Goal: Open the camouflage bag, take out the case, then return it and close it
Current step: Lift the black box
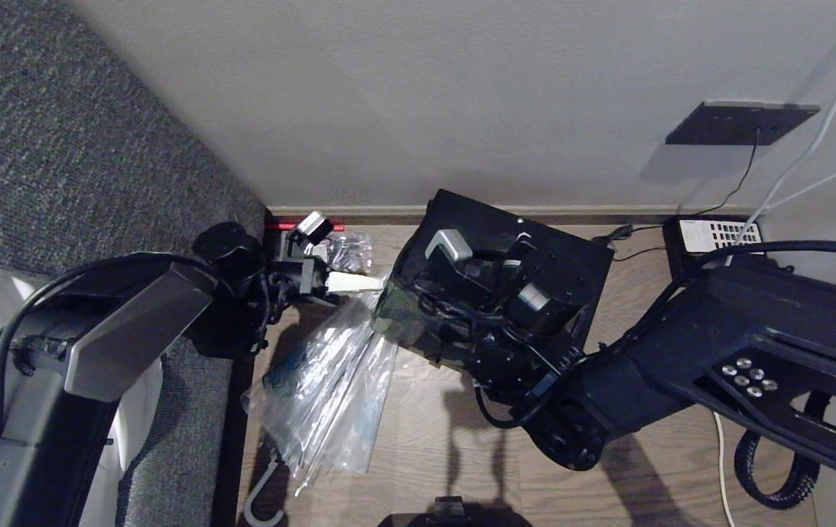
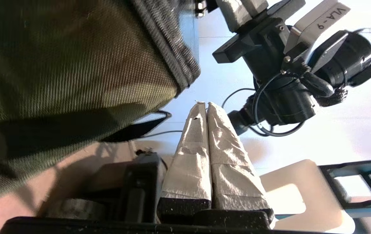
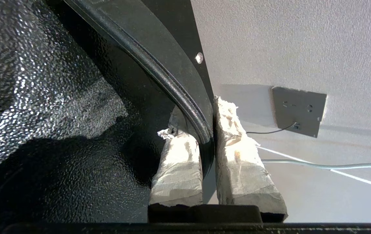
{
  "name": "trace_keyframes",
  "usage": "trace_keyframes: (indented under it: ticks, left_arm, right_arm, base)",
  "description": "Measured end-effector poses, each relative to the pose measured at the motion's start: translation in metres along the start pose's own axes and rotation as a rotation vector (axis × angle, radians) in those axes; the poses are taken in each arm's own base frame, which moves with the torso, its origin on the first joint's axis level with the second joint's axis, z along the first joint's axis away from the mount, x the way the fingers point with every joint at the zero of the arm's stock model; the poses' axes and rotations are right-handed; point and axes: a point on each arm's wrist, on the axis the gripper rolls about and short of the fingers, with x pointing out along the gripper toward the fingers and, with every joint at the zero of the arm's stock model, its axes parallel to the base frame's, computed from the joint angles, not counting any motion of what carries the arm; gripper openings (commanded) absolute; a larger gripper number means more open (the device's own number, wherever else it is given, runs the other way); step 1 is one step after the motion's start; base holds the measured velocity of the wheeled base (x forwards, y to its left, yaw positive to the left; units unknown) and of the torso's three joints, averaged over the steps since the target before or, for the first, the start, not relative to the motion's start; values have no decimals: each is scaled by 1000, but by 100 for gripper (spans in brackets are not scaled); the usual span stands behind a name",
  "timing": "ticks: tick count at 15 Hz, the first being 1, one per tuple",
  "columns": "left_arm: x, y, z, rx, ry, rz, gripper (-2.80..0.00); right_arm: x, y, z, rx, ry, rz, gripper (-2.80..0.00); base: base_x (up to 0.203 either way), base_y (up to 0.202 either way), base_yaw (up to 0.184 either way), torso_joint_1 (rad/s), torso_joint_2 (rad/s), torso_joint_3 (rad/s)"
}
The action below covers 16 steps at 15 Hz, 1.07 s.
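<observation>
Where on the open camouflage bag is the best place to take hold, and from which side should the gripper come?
Probably the camouflage bag's thin piped rim, straddled edge-on: one finger on the lining side, one outside. The right gripper is shut on it just so. The rim looks narrow.

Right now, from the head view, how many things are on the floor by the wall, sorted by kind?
Bags: 1, the camouflage bag
Wrapped umbrellas: 1, the plastic-wrapped umbrella
Black boxes with a vent grille: 1, the black box
Total: 3
</observation>
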Motion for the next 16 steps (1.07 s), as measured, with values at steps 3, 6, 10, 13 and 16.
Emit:
trace_keyframes:
  ticks: [3, 6, 10, 13, 16]
  left_arm:
    - [0, -1, 4, 28, -1, 0, -280]
    - [-15, 1, 3, 23, -22, 24, -280]
    - [-8, 3, 8, 50, -12, 12, -280]
    - [-1, 7, 6, 46, -3, 1, -280]
    - [10, 12, 1, 37, 12, -16, -280]
  right_arm:
    - [-1, 2, -3, 12, 1, 7, -280]
    - [-5, 3, -12, 0, 4, 26, -280]
    - [-6, -2, -12, 16, 5, 22, -280]
    - [-6, -3, -11, 26, 3, 20, -280]
    - [-6, -3, -11, 27, 3, 20, -280]
  base:
    - [0, 0, 0, 0, 0, 0]
    - [0, 0, 0, 0, 0, 0]
    - [0, 0, 0, 0, 0, 0]
    - [0, 0, 0, 0, 0, 0]
    - [0, 0, 0, 0, 0, 0]
